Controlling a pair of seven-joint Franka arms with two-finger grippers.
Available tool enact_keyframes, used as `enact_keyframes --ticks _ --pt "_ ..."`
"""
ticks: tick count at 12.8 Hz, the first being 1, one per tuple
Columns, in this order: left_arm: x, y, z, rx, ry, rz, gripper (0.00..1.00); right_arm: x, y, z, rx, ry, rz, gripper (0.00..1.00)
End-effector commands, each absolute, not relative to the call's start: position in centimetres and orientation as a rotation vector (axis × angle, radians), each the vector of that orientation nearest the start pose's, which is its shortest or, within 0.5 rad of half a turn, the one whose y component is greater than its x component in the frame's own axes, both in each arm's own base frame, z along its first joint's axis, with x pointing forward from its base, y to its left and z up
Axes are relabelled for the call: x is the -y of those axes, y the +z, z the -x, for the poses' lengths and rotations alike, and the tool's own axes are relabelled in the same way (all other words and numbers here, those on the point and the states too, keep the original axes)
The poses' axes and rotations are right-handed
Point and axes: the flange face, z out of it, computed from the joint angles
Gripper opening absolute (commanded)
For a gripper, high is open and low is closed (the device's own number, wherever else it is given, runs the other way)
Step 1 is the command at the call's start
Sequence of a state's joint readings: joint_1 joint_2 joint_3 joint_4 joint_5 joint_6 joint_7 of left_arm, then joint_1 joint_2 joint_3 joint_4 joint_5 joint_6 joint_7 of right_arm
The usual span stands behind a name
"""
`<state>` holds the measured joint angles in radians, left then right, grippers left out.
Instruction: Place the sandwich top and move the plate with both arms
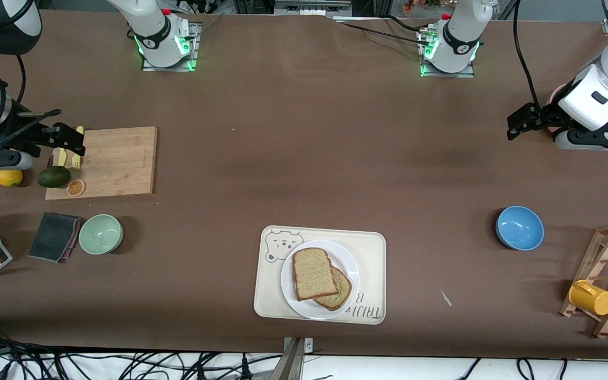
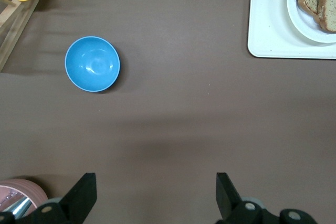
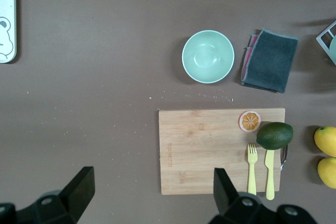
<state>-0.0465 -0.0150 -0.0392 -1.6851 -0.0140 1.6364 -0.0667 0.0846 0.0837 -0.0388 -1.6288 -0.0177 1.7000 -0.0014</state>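
The sandwich top (image 1: pixel 313 273), a light-brown speckled slice, lies on a smaller, browner slice (image 1: pixel 340 291) on the white plate (image 1: pixel 289 282). The plate sits on a cream bear tray (image 1: pixel 370 264) near the front edge. The left wrist view shows the plate's edge (image 2: pixel 300 22) with the sandwich top (image 2: pixel 328 3). My left gripper (image 1: pixel 515 125) is open and empty, up over bare table at the left arm's end; its own view (image 2: pixel 156 192) shows the same. My right gripper (image 1: pixel 74 141) is open and empty over the cutting board's edge; its own view (image 3: pixel 152 192) agrees.
A blue bowl (image 1: pixel 519 227) and a wooden rack with a yellow mug (image 1: pixel 591 297) stand toward the left arm's end. A cutting board (image 1: pixel 108 161) with fork, knife and avocado (image 1: pixel 54 176), a lemon (image 1: pixel 7 177), a green bowl (image 1: pixel 101 234) and a grey cloth (image 1: pixel 53 236) lie toward the right arm's end.
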Motion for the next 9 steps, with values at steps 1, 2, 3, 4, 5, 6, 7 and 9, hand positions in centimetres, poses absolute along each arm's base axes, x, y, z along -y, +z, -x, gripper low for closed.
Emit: enact_keyframes --ticks 1,2,3,4,5,6,7,9 --pt "4.96 58.58 -54.43 -0.031 0.057 3.135 1.00 -2.34 56.86 -58.57 0.085 0.019 3.170 1.00" --pt "4.96 58.56 -54.41 -0.031 0.060 3.135 1.00 -2.26 56.87 -58.59 0.090 0.016 3.169 1.00" --pt "4.96 58.56 -54.41 -0.031 0.060 3.135 1.00 -2.18 56.87 -58.60 0.083 0.016 3.168 1.00" --pt "4.87 58.54 -54.38 -0.031 0.064 3.135 1.00 -1.84 56.87 -58.61 0.080 0.016 3.169 1.00" --pt "4.95 58.51 -54.34 -0.034 0.069 3.134 1.00 -1.49 56.87 -58.62 0.078 0.017 3.169 1.00" --pt "4.87 58.51 -54.35 -0.031 0.069 3.134 1.00 -1.47 56.86 -58.60 0.078 0.019 3.171 1.00" --pt "4.87 58.51 -54.35 -0.031 0.069 3.134 1.00 -1.47 56.86 -58.60 0.078 0.019 3.171 1.00" --pt "4.87 58.53 -54.37 -0.031 0.067 3.134 1.00 -1.54 57.04 -58.53 0.073 0.014 3.172 1.00"
